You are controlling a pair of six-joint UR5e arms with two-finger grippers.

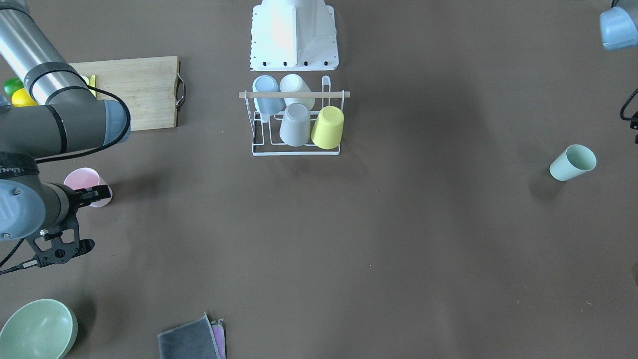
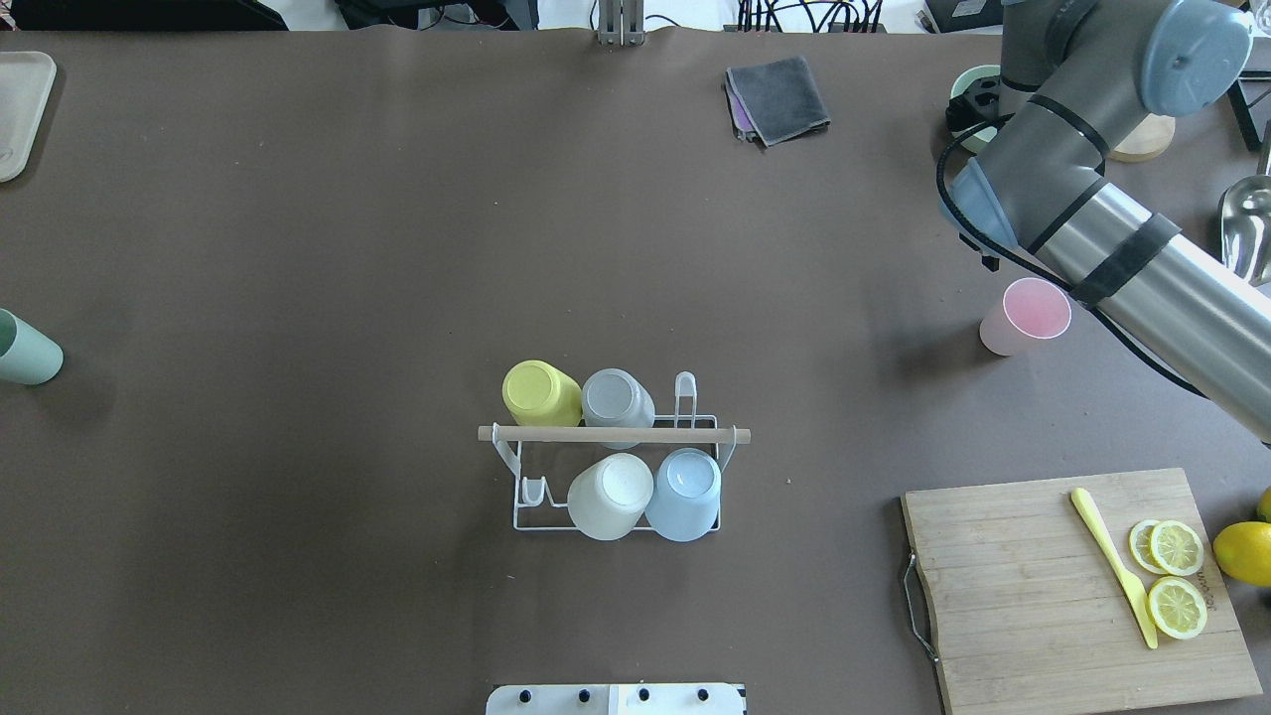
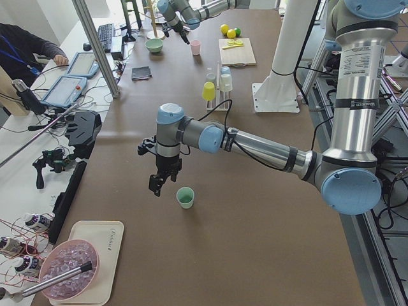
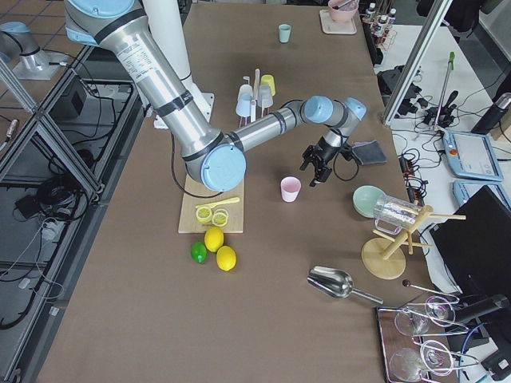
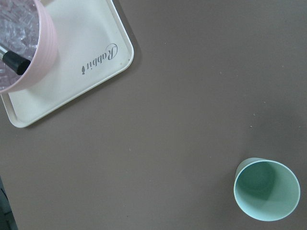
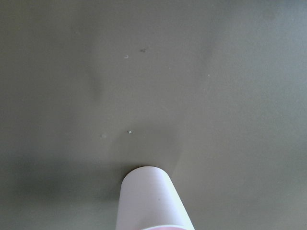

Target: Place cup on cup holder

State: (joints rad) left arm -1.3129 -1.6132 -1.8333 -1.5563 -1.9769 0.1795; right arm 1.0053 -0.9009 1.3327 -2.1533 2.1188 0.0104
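The cup holder [image 2: 614, 434], a white wire rack with a wooden rod, stands mid-table and holds a yellow, a grey, a white and a blue cup upside down. A pink cup [image 2: 1025, 316] stands upright on my right side. My right gripper [image 1: 97, 194] hovers just over its edge, open and empty; the pink cup shows at the bottom of the right wrist view [image 6: 151, 199]. A mint cup [image 1: 573, 162] stands upright on my left side. My left gripper [image 3: 156, 185] hangs beside and above it; it is open.
A wooden cutting board [image 2: 1023, 586] with lemon slices and a yellow knife lies near my right side, whole lemons [image 2: 1246, 551] beside it. A green bowl [image 1: 37, 329] and a grey cloth [image 2: 776, 97] lie at the far edge. A cream tray [image 5: 72, 72] holds a pink bowl.
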